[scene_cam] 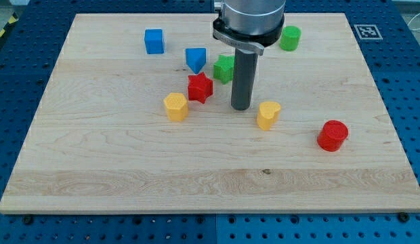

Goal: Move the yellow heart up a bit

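You see my tip (240, 108) resting bare on the wooden board (95, 169), holding nothing, just left of and slightly above the yellow heart block (267, 114), apparently not touching.

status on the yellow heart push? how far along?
Done: nothing visibly; the yellow heart sits mid-board, no contact apparent. In hand: my tip stands just to its upper left in the view, near the red star. Left: get below the heart, then push it toward the view's top.
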You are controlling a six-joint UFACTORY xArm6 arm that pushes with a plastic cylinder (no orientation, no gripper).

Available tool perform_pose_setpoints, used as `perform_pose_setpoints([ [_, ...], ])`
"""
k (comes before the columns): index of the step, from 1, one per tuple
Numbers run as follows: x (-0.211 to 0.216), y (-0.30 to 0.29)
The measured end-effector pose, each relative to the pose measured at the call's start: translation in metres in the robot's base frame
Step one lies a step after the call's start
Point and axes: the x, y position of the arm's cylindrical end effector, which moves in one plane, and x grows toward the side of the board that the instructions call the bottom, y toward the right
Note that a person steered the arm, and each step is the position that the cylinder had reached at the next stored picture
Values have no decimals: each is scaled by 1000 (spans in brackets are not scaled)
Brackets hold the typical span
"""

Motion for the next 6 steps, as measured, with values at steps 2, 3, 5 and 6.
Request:
perform_pose_setpoints([
  [2,44,2],
  [3,46,22],
  [5,19,49],
  [6,14,49],
])
